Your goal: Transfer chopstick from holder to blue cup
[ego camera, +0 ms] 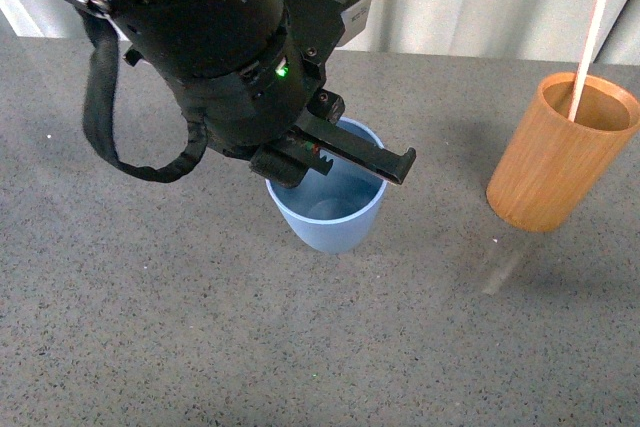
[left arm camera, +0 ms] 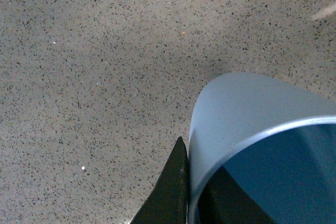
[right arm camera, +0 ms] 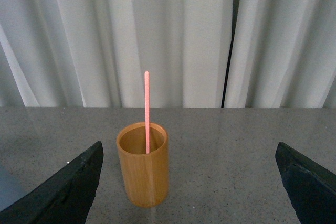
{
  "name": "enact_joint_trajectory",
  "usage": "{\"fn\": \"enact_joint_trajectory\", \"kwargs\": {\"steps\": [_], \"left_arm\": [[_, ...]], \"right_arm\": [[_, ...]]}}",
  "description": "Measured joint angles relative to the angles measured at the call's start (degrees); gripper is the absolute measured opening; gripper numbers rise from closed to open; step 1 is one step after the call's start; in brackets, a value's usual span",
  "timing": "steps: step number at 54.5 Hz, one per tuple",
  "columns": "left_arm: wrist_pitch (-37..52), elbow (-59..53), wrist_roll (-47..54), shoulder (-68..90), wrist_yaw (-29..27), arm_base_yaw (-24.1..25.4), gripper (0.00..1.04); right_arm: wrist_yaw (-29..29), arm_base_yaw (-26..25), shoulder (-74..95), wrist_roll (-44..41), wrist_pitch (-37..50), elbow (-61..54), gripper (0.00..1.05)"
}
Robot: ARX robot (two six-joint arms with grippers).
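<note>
Since chopstick stands upright in holder, ahead and a little left of centre between right gripper's wide-open, empty fingers, right arm is nearer. Long axis near vertical. Left gripper appears pinched on cup wall, one finger each side.

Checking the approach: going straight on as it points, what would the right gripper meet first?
Likely the wooden holder, with the chopstick standing in it, slightly off centre ahead of the open right gripper; depth is unclear.
</note>
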Motion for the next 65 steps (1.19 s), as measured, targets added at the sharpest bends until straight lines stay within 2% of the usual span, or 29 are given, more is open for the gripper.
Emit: {"fn": "enact_joint_trajectory", "kwargs": {"steps": [30, 47, 60, 65], "left_arm": [[0.85, 3.91, -1.44, 6.84, -1.09, -1.99, 0.04], [0.59, 4.87, -1.84, 6.67, -1.66, -1.09, 0.65], [0.55, 4.87, -1.81, 4.68, -1.42, 0.74, 0.98], [1.25, 4.33, -1.81, 2.14, -1.36, 2.08, 0.98]], "right_arm": [[0.00, 0.00, 0.00, 0.00, 0.00, 0.00, 0.95], [0.00, 0.00, 0.00, 0.00, 0.00, 0.00, 0.95], [0.00, 0.00, 0.00, 0.00, 0.00, 0.00, 0.95], [0.00, 0.00, 0.00, 0.00, 0.00, 0.00, 0.95]]}}
